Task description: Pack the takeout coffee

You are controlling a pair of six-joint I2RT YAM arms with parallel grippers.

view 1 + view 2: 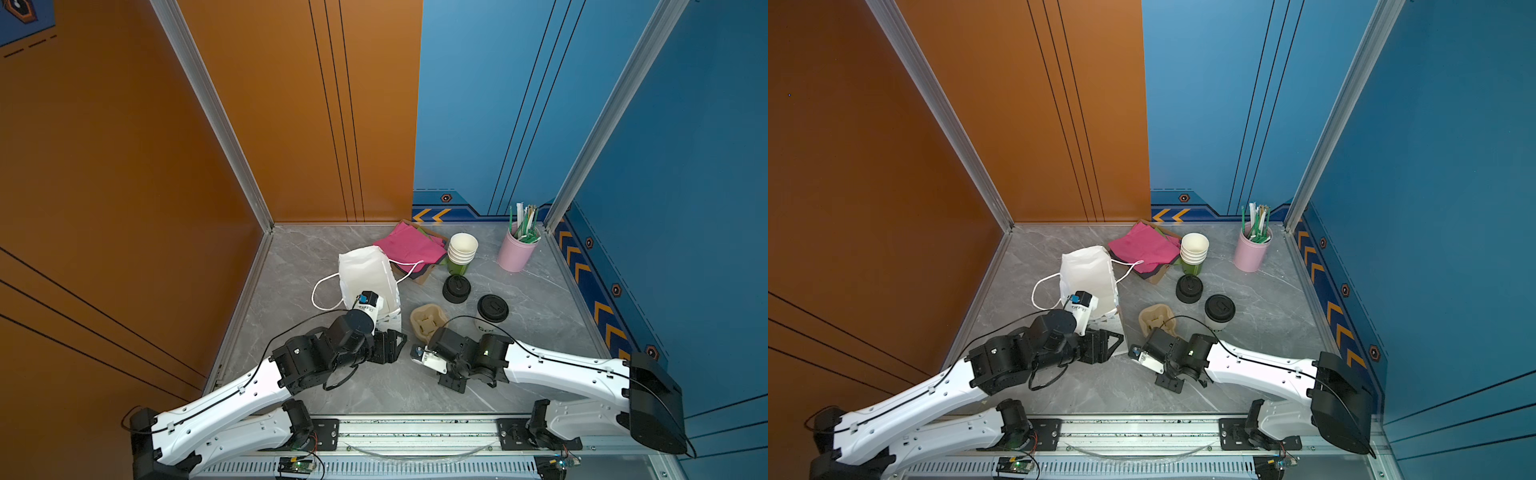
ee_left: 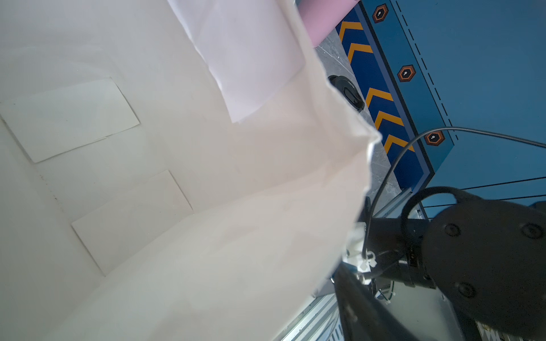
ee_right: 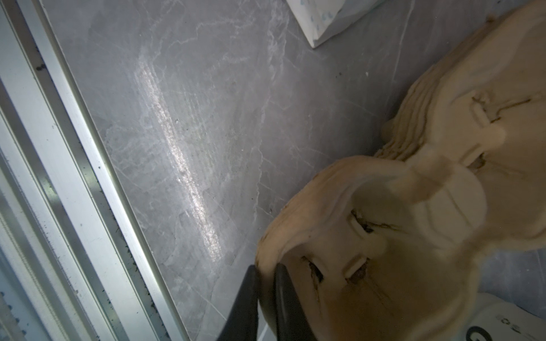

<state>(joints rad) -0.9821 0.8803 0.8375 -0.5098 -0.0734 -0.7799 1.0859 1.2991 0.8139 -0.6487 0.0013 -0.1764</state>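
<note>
Dark lettering is showing on the takeout coffee cup [image 3: 508, 320], just past the pulp cup carrier [image 3: 384, 236] that the right gripper [image 3: 266, 270] is pinching. Only one big rounded letter is reading, G or C; the rest is blurring out. Tiny blue print is running along the white paper bag [image 3: 325, 20] ahead of that gripper, unreadable. Orange chevron signs are lining the blue wall strip [image 1: 582, 270] beyond it, alongside hexagon badges [image 2: 406, 73] too small to read.

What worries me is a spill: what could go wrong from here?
1. The right gripper pinches only the thin rim of the pulp cup carrier; it could slip, tear, or drag up the nested carriers beneath.
2. The takeout coffee stands close beside that carrier; swinging it could tip the cup.
</note>
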